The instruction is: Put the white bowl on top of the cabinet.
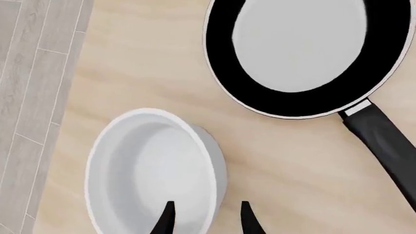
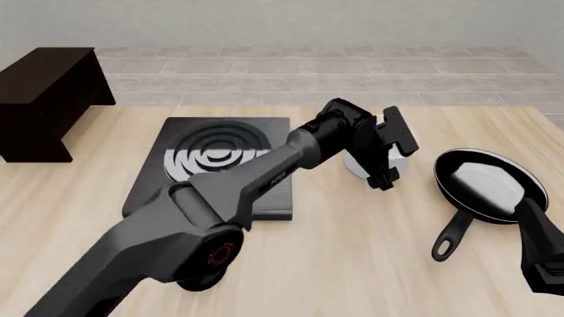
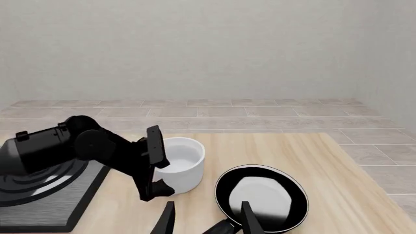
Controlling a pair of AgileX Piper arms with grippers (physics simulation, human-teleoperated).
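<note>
I have not lifted anything yet: the white bowl (image 3: 180,163) stands on the counter (image 2: 352,251) toward its far edge, between the stove plate (image 2: 216,165) and the frying pan (image 2: 489,185). My left pincer (image 1: 204,217) hangs open astride the bowl's near wall, one finger inside. The right pincer (image 3: 206,219) waits open, holding nothing. The cabinet (image 2: 44,86) sits beyond the far left corner; carrying there means crossing the stove plate.

In the front view the left arm (image 2: 264,178) hides most of the white bowl (image 2: 352,164); the cabinet (image 2: 44,92) is cut by the left edge.
</note>
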